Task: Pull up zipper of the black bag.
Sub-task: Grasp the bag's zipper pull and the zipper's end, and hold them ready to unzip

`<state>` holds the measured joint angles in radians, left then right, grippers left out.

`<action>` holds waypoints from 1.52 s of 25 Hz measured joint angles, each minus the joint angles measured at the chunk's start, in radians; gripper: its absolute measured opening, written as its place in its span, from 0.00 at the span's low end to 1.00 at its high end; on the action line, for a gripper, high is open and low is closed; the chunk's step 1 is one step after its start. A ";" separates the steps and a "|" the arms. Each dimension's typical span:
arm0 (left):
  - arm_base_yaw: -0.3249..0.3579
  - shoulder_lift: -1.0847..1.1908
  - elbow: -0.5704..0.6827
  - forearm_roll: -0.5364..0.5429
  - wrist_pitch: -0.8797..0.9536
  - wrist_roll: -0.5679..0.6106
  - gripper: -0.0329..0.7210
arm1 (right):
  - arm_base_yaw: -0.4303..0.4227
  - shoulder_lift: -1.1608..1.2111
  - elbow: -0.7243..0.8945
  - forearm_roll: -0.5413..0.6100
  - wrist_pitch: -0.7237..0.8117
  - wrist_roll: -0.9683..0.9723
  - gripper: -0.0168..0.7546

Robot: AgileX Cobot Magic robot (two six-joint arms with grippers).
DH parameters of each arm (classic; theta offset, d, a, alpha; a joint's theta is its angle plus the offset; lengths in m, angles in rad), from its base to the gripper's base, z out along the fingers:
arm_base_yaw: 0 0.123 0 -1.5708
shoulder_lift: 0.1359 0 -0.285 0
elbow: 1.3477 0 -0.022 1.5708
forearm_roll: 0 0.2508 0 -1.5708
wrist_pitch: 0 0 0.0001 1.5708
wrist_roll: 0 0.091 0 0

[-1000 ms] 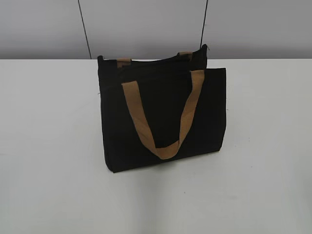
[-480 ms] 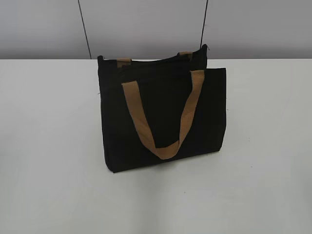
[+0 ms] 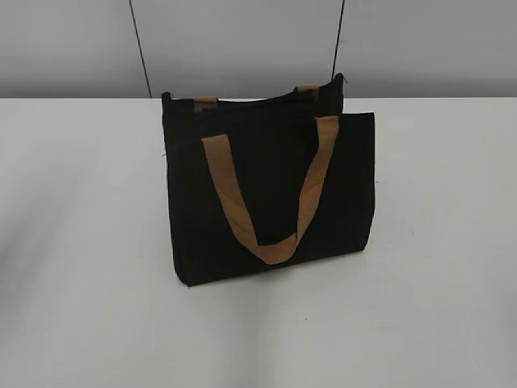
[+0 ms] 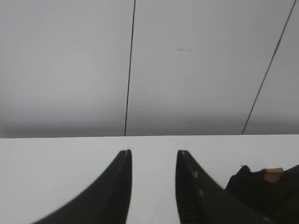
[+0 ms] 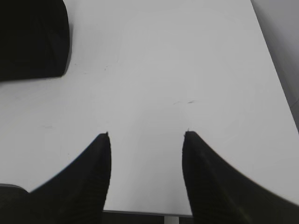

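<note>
The black bag (image 3: 271, 194) stands upright in the middle of the white table, with a tan strap handle (image 3: 271, 202) hanging down its front and a second handle behind the top edge. The zipper slider is not visible in any view. Neither gripper shows in the exterior view. In the left wrist view my left gripper (image 4: 153, 154) is open and empty over bare table, with a corner of the bag (image 4: 261, 186) at its lower right. In the right wrist view my right gripper (image 5: 146, 135) is open and empty, with the bag (image 5: 30, 39) at the upper left.
The white table (image 3: 436, 283) spreads on all sides of the bag. A grey panelled wall (image 3: 242, 40) stands behind its far edge. The right wrist view shows the table's right edge (image 5: 275, 65) and front edge.
</note>
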<state>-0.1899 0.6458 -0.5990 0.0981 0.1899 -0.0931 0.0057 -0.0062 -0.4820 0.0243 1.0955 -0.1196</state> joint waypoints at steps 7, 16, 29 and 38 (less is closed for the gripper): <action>-0.033 0.226 0.073 0.010 -0.384 0.000 0.37 | 0.000 0.000 0.000 0.000 0.000 0.000 0.53; -0.115 0.477 0.162 0.007 -0.633 0.000 0.37 | 0.000 0.000 0.000 0.000 0.000 0.000 0.53; -0.130 0.811 0.211 0.017 -0.941 -0.049 0.37 | 0.000 0.000 0.000 0.000 0.000 0.000 0.53; -0.130 1.030 0.219 0.263 -1.097 -0.057 0.37 | 0.000 0.000 0.000 0.000 0.000 0.000 0.53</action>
<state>-0.3202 1.6753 -0.3795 0.3614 -0.9069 -0.1498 0.0057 -0.0062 -0.4820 0.0243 1.0955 -0.1196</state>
